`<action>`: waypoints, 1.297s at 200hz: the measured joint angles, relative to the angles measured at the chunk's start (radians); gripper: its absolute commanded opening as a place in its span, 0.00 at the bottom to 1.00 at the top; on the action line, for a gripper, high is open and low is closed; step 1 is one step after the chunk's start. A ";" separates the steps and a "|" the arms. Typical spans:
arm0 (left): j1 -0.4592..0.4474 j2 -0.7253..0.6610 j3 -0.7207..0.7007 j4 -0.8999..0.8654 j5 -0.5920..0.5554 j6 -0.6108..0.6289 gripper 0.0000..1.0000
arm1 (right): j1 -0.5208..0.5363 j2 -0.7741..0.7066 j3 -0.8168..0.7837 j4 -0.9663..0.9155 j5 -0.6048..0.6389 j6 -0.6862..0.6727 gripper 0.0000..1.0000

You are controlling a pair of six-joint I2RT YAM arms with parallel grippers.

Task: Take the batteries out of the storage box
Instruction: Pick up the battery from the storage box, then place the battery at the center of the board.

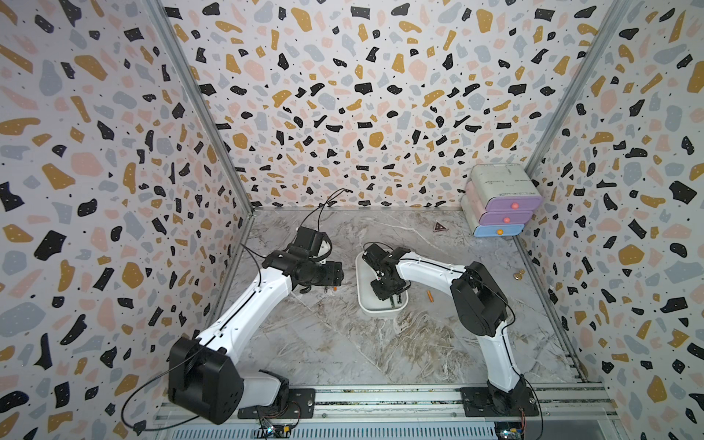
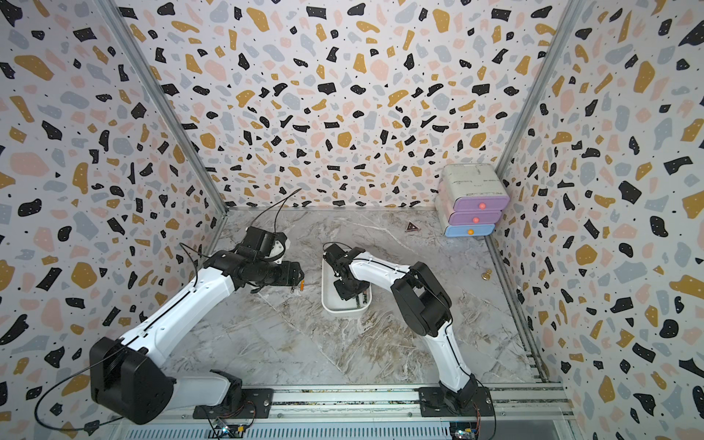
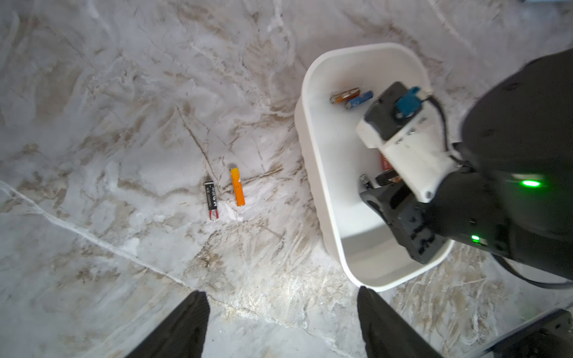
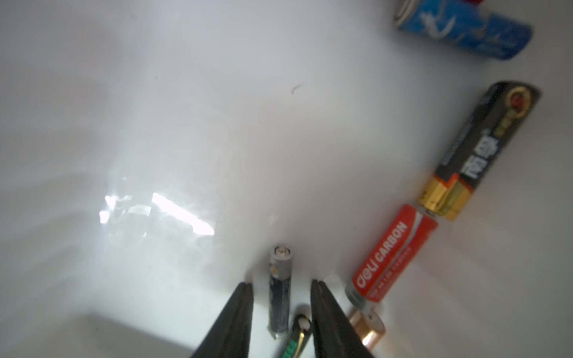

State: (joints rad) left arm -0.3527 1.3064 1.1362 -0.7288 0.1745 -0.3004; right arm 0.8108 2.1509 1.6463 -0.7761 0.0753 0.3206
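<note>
Two fingers of the right gripper (image 4: 281, 283) stand apart, straddling a slim dark battery (image 4: 279, 294) without pinching it, inside the storage box (image 1: 381, 311) just right of centre in a top view. The battery is not yet in hand; next it should close squarely and lift. The left gripper (image 3: 280, 293) is spread wide and empty.

Robot lab booth: terrazzo-print panels (image 1: 343, 95) are enclosing a marble-look desk (image 1: 343, 343), and robot arms (image 1: 247, 304) are standing on an aluminium rail (image 1: 381, 396).
</note>
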 measured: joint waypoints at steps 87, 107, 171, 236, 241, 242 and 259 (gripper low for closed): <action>0.000 -0.046 -0.031 0.035 0.026 0.000 0.84 | 0.000 0.019 0.044 -0.024 -0.006 -0.004 0.00; 0.000 -0.053 -0.032 0.035 0.014 0.000 0.86 | 0.000 0.017 0.067 -0.039 -0.019 -0.011 0.00; 0.000 -0.136 -0.063 0.068 -0.016 -0.001 0.96 | -0.018 -0.235 0.069 -0.079 -0.071 -0.023 0.00; -0.155 -0.233 -0.080 0.193 0.206 0.093 0.98 | -0.254 -0.608 -0.203 -0.087 -0.112 -0.019 0.00; -0.171 -0.239 -0.085 0.209 0.227 0.103 0.98 | -0.273 -0.619 -0.229 -0.088 -0.113 -0.018 0.00; -0.174 -0.240 -0.086 0.211 0.231 0.105 0.98 | -0.278 -0.621 -0.236 -0.088 -0.111 -0.018 0.00; -0.230 -0.241 -0.110 0.258 0.293 0.139 0.98 | -0.315 -0.619 -0.310 -0.088 -0.110 -0.018 0.00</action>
State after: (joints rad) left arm -0.5827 1.0657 1.0260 -0.4706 0.4671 -0.1616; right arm 0.4961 1.5318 1.3361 -0.8639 -0.0349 0.3023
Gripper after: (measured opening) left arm 0.980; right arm 0.099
